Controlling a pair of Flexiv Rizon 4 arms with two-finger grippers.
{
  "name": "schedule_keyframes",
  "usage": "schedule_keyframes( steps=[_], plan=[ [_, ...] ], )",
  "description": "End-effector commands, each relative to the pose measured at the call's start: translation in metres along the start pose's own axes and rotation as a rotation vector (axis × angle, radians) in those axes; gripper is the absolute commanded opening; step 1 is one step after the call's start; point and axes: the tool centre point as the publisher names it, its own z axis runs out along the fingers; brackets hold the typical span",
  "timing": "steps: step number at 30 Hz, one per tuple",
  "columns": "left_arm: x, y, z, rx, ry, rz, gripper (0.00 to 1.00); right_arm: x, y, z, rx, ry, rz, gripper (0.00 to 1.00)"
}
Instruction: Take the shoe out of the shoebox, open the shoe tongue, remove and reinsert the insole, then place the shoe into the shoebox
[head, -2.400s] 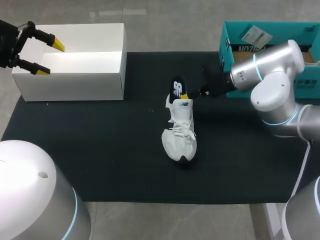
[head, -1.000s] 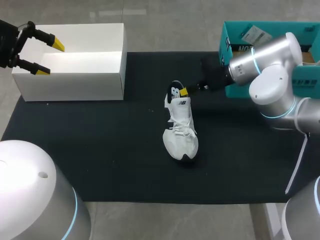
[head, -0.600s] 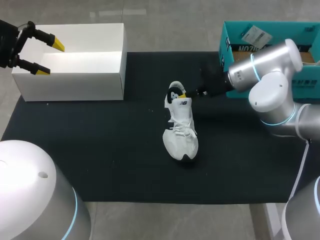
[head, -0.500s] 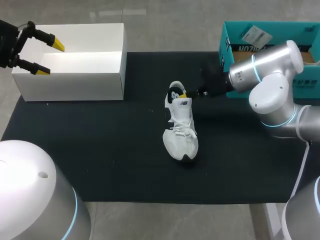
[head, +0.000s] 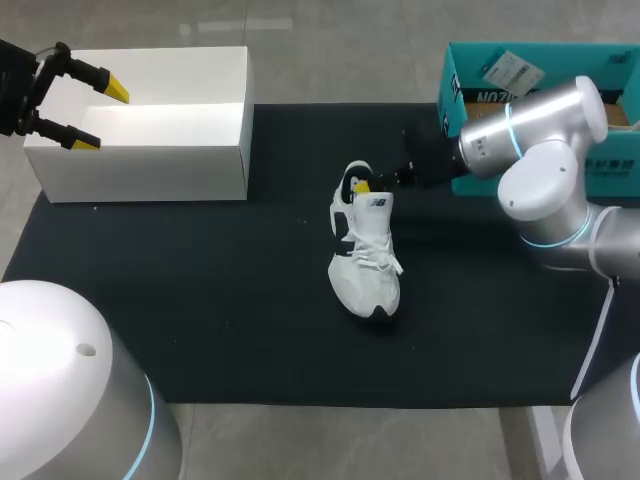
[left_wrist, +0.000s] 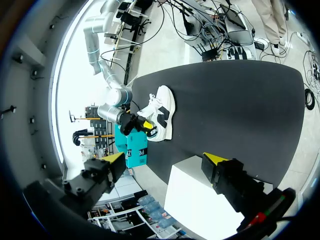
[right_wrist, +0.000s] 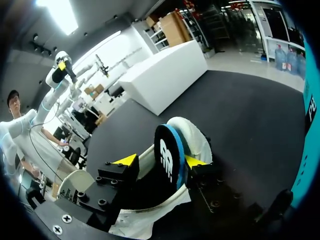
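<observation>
Right wrist view alone shows right fingers (right_wrist: 195, 161) clamping the insole (right_wrist: 168, 159); left fingers (head: 107, 88) gape wide.

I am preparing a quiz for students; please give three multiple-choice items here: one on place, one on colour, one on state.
1. Where does the white shoe stand? A) in the white shoebox B) on the black mat C) in the teal box
2. What colour is the insole at the shoe's heel? A) red B) black with a blue edge C) green
3. How are the fingers of the left gripper? A) open and empty B) shut on the shoe C) shut on the insole
Answers: 1 B, on the mat, outside white shoebox and teal box; 2 B, as the right wrist view shows; 3 A, its yellow tips stand apart, nothing between.
</observation>
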Motion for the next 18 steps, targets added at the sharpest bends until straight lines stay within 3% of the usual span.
schedule_keyframes(
  steps=[1, 8, 18],
  plan=[
    [-0.001, 0.000, 0.000, 0.001, 0.003, -0.001, 1.00, -0.002, 0.003, 0.003, 0.002, 0.000, -0.001, 0.00],
    [-0.001, 0.000, 0.000, 0.001, 0.003, -0.001, 1.00, 0.000, 0.003, -0.003, 0.028, 0.021, 0.007, 0.00],
    [-0.001, 0.000, 0.000, 0.001, 0.003, -0.001, 1.00, 0.005, 0.011, -0.016, 0.004, -0.012, -0.016, 0.00]
  ],
)
